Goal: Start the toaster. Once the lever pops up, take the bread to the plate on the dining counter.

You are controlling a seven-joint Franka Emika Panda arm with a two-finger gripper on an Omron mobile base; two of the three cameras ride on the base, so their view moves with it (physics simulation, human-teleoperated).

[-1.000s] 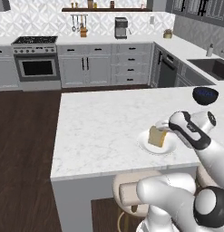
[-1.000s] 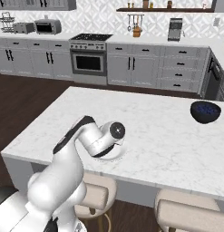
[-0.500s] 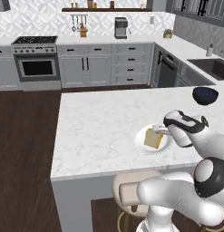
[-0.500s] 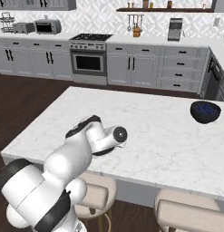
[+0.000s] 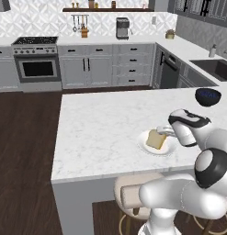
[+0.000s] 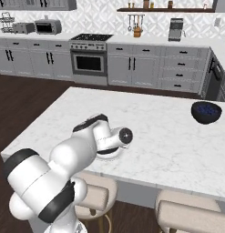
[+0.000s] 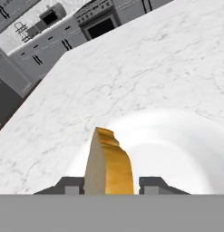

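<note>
The bread [image 5: 156, 139] stands on its edge on the white plate [image 5: 144, 147], near the front edge of the dining counter [image 5: 101, 124]. My gripper [image 5: 162, 132] is low over the plate, coming in from the right. In the hand view the bread [image 7: 109, 165] rises between my two fingertips [image 7: 72, 185], with a thin gap showing beside it, so the gripper [image 7: 111, 186] is open around the slice. The plate [image 7: 177, 149] spreads out behind it. The toaster [image 6: 23, 28] sits far off on the back counter at the left.
A dark blue bowl [image 5: 208, 97] sits on the island's right side. Padded stools [image 6: 186, 214] stand under the near edge. The stove [image 5: 36, 64] and grey cabinets line the back wall across the dark wood floor.
The fingers have spread apart from the bread, which stays on the plate. The hand has shifted slightly over the plate.
</note>
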